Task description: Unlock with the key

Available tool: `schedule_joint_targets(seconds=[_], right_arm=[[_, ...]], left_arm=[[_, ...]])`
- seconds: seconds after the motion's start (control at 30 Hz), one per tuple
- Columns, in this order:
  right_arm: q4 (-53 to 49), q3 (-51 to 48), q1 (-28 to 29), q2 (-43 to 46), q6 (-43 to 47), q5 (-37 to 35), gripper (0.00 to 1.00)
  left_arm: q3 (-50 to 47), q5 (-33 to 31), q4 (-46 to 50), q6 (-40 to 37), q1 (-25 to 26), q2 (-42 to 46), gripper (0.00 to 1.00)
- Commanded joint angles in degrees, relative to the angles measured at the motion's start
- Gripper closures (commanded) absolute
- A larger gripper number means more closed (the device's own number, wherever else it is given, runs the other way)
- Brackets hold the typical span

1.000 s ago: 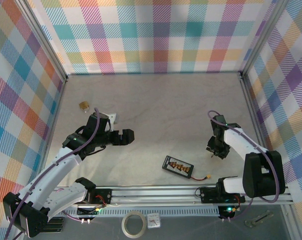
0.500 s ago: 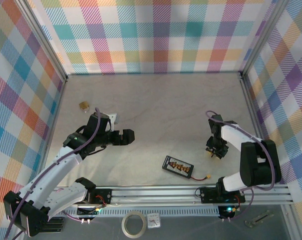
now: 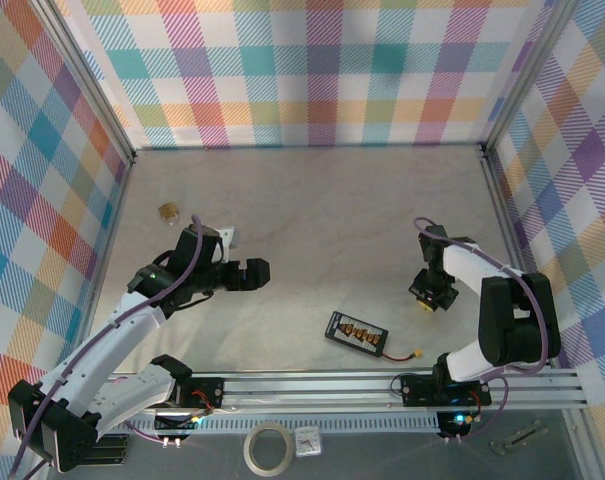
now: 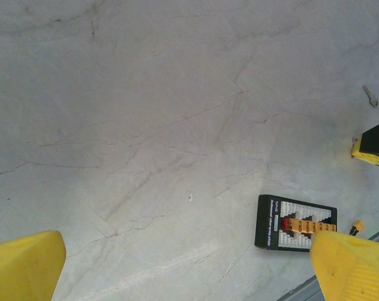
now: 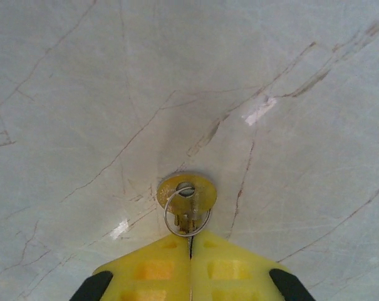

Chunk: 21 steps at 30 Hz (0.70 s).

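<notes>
My right pincer [image 5: 190, 241] is pressed together on the key [image 5: 186, 194], pinching its blade near the right edge of the desk [image 5: 83, 94]; the brass head and ring show just past my fingertips; my left pincer [image 3: 260, 273] hangs spread wide over the left half; the small brass lock [image 3: 168, 210] sits by the left edge, well apart.

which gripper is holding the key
The right gripper, shut on the blade of the key; the left gripper is wide open with nothing in it.
</notes>
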<state>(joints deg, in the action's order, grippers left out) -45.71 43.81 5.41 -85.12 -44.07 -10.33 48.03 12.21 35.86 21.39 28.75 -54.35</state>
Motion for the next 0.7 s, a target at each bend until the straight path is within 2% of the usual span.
schedule_joint_targets(seconds=[0.0,0.07,0.37,0.53,0.67], right_arm=[[2.5,-1.7,-1.0,1.0,0.2,-1.8,0.96],[2.6,-2.0,-1.0,1.9,0.4,-0.7,1.0],[4.3,-3.2,-0.6,6.4,-0.3,5.7,1.0],[4.4,-1.7,2.2,8.9,-2.5,9.9,1.0],[2.3,1.2,3.0,10.0,-2.5,9.0,1.0]], left_arm=[[-0.6,0.9,-0.1,-0.8,0.3,-0.3,0.0],[-0.5,0.9,-0.2,-0.8,0.3,-0.6,0.0],[-0.3,1.0,-0.5,-1.0,0.3,-1.3,0.0],[0.0,1.6,-0.9,-0.9,0.3,-1.7,0.0],[0.3,2.3,-1.1,-0.9,0.3,-2.1,0.0]])
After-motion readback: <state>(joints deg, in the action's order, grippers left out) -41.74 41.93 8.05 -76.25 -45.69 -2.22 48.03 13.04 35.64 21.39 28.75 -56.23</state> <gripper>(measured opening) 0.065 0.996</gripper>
